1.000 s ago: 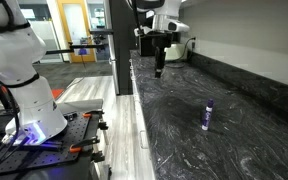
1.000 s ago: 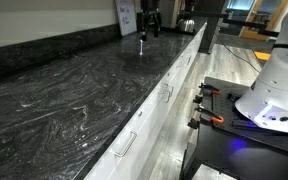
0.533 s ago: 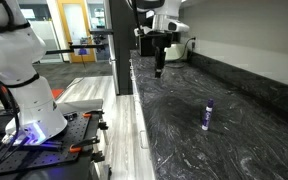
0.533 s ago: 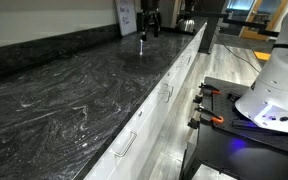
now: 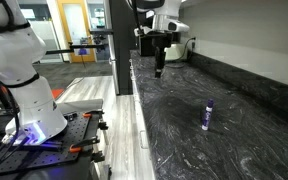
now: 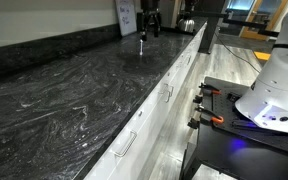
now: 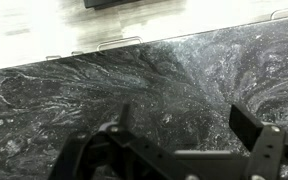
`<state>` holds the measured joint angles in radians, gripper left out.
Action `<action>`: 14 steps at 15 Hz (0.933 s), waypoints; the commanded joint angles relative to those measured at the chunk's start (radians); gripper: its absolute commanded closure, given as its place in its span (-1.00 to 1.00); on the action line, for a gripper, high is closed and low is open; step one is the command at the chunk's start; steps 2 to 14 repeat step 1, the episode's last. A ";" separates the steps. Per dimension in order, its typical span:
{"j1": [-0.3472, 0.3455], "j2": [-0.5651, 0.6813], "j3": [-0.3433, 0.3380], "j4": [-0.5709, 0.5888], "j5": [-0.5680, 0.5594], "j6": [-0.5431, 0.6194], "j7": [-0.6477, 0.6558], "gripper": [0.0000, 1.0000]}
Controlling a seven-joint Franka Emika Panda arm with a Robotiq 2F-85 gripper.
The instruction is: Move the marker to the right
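The marker is a small bluish-purple cylinder with a paler end, standing upright on the dark marbled countertop in an exterior view. I can make it out in the other exterior view but not in the wrist view. My gripper hangs fingers-down over the far end of the counter, well away from the marker, and it also shows in an exterior view. In the wrist view the gripper is open and empty, with only bare counter between the fingers.
The counter's front edge drops to white drawers. A white robot base stands on a black table beside the counter and also shows in an exterior view. A framed sign and a silver appliance stand at the far end.
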<state>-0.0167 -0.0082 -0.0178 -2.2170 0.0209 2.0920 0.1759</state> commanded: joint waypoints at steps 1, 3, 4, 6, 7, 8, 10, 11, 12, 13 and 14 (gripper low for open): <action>-0.001 0.000 0.000 0.002 0.000 -0.003 0.000 -1.00; -0.001 0.000 0.000 0.002 0.000 -0.003 0.000 -1.00; -0.001 0.000 0.000 0.002 0.000 -0.003 0.000 -1.00; -0.001 0.000 0.000 0.002 0.000 -0.003 0.000 -1.00; -0.001 0.000 0.000 0.002 0.000 -0.003 0.000 -1.00; -0.001 0.000 0.000 0.002 0.000 -0.003 0.000 -1.00; -0.001 0.000 0.000 0.002 0.000 -0.003 0.000 -1.00; -0.001 0.000 0.000 0.002 0.000 -0.003 0.000 -1.00; -0.001 0.000 0.000 0.002 0.000 -0.003 0.000 -1.00; -0.001 0.000 0.000 0.002 0.000 -0.003 0.000 -1.00; -0.001 0.000 0.000 0.002 0.000 -0.003 0.000 -1.00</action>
